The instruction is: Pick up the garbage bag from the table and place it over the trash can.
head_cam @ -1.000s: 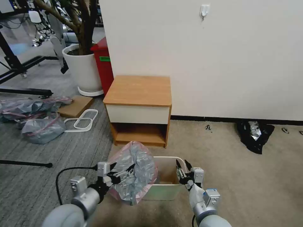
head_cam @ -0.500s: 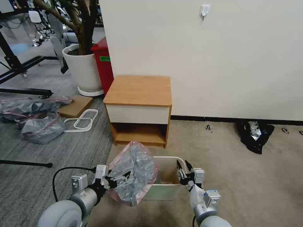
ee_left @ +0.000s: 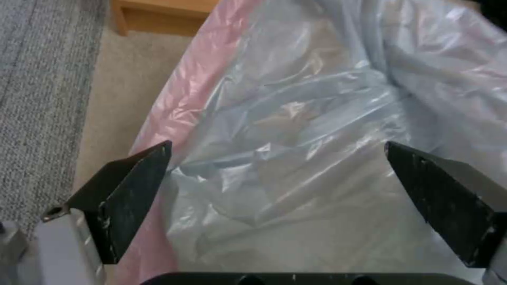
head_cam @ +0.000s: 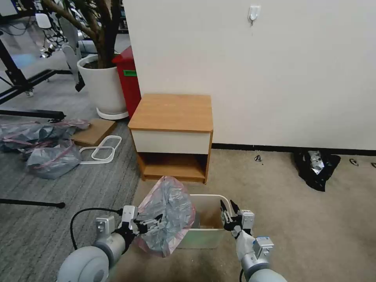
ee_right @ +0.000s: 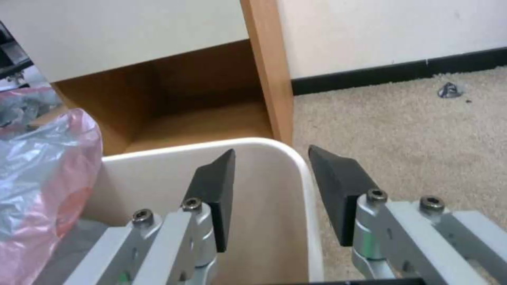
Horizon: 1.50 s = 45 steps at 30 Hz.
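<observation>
The garbage bag [head_cam: 168,213], translucent grey with a pink rim band, is draped over the left end of the beige trash can [head_cam: 205,237] and stands up puffed above it. My left gripper [head_cam: 156,224] is open at the bag's left side. In the left wrist view its fingers spread wide around bulging plastic [ee_left: 317,99], gripper [ee_left: 275,148]. My right gripper [head_cam: 227,204] is open, straddling the can's right rim [ee_right: 174,152] with one finger inside and one outside, gripper [ee_right: 272,152]. The table [head_cam: 172,111] stands bare-topped just behind the can.
A wall runs behind the table. A red bin [head_cam: 127,78] and a white plant pot [head_cam: 101,88] stand at the back left. Bulging bags [head_cam: 51,160], a white frame [head_cam: 102,149] and a black pole [head_cam: 31,203] lie left; a black bag [head_cam: 315,164] lies right.
My left arm has shifted slightly lower and back beside the bag, and the bag has settled a little. The right gripper has stayed on the rim.
</observation>
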### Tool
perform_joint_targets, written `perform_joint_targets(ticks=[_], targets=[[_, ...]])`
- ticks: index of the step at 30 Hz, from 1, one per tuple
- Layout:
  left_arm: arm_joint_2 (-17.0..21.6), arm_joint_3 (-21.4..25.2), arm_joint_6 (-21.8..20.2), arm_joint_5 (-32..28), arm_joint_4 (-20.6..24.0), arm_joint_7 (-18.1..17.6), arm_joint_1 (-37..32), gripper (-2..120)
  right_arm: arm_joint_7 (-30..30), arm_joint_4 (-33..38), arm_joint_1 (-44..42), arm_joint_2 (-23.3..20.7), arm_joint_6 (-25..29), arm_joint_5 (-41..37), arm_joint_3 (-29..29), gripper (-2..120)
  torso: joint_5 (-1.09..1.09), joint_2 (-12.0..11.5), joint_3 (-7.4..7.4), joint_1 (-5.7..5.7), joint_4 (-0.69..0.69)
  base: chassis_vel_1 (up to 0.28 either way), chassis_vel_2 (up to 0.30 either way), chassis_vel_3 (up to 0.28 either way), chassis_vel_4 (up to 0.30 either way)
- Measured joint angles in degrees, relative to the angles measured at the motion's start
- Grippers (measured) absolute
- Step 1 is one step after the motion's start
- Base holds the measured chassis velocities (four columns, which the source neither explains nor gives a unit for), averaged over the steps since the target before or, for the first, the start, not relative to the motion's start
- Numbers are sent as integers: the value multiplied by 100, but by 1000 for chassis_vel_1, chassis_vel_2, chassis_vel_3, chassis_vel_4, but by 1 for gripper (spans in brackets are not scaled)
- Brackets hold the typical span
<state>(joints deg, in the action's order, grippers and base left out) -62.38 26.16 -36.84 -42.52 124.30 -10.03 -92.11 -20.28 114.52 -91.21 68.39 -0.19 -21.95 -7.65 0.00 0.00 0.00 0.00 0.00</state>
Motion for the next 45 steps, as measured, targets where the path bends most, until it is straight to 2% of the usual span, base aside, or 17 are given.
perform_joint_targets(ticks=[5,28,37,45], targets=[[19,-136,51,-5,-167,-48,179,100,2,-11,-15,6,2,27,-9,39,1,0,0,0,0,0,0,0,0],[114,-507,27,-55,-429,-107,600,100,2,-15,-103,80,12,88,-125,39,0,0,0,0,0,0,0,0,0],[328,-760,-30,-334,-539,-264,970,100,3,-48,-125,118,22,143,-135,39,0,0,0,0,0,0,0,0,0],[502,-982,-128,-629,-654,-404,1298,94,3,-82,-145,147,28,175,-159,39,0,0,0,0,0,0,0,0,0]])
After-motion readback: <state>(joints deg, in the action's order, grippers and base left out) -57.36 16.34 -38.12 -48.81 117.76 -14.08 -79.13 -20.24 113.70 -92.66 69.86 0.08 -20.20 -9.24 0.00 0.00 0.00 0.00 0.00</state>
